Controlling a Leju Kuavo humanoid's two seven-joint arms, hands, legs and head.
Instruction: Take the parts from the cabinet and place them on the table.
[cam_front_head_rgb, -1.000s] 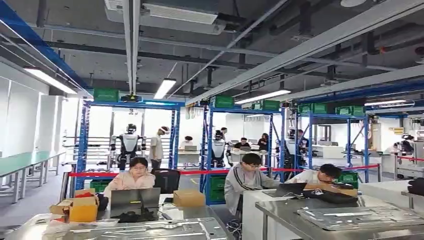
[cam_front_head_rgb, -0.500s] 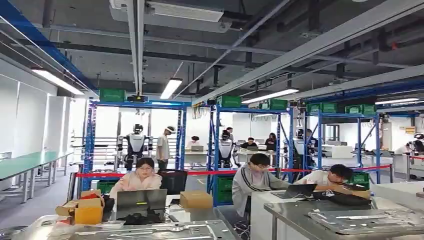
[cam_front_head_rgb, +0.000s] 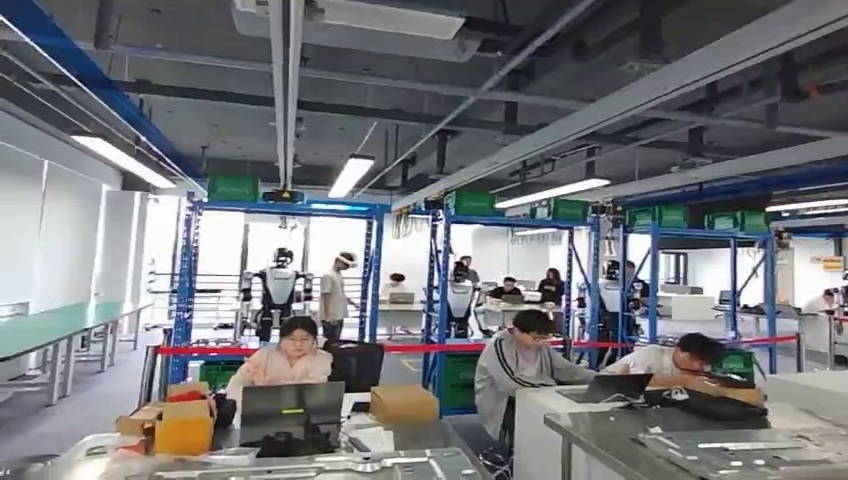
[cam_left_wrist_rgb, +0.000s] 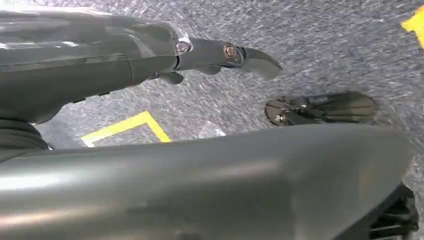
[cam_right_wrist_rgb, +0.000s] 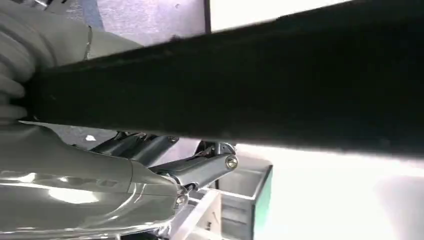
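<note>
Carrying a long flat black part (cam_right_wrist_rgb: 250, 85), the right hand (cam_right_wrist_rgb: 150, 165) grips it; left hand (cam_left_wrist_rgb: 220, 52) hangs empty, fingers spread; steel worktop (cam_front_head_rgb: 600, 430) delivery pending.

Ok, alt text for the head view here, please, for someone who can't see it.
A workshop seen from the robot's head: three people sit working, two of them at laptops, behind steel tables bearing flat metal panels. Behind them, red barrier tape fronts blue racks topped with green bins, with other humanoid robots standing beyond.
</note>
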